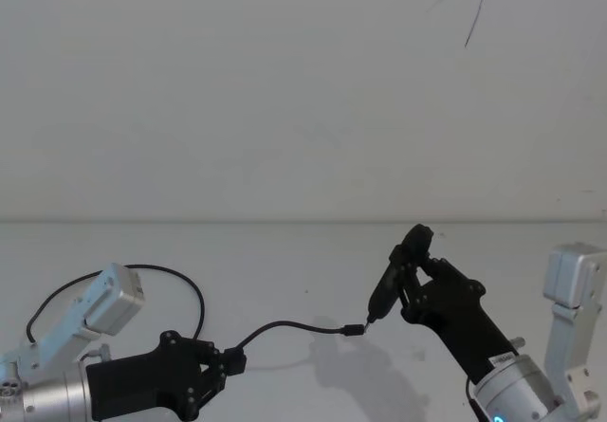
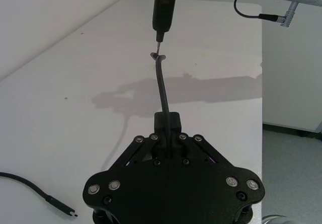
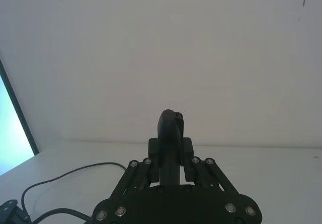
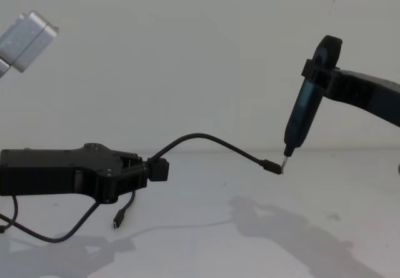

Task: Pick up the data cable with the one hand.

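Our left gripper (image 4: 153, 169) is pinching the data cable (image 4: 206, 139) near one end, up off the table (image 1: 303, 280), so its far plug sticks out. We think that lets our right gripper (image 1: 414, 280), squeezing a pen tool (image 4: 303, 115), touch its tip to that plug.

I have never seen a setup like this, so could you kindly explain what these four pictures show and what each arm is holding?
This is a two-armed robot at a white table. One picture looks down from its head, one looks across from its chest, and two come from cameras on its wrists. The left gripper is shut on the data cable near one end, lifting it so one plug juts forward in the air, while the other end hangs toward the table. The right gripper is shut on a black pen-shaped tool, whose metal tip meets that raised plug.
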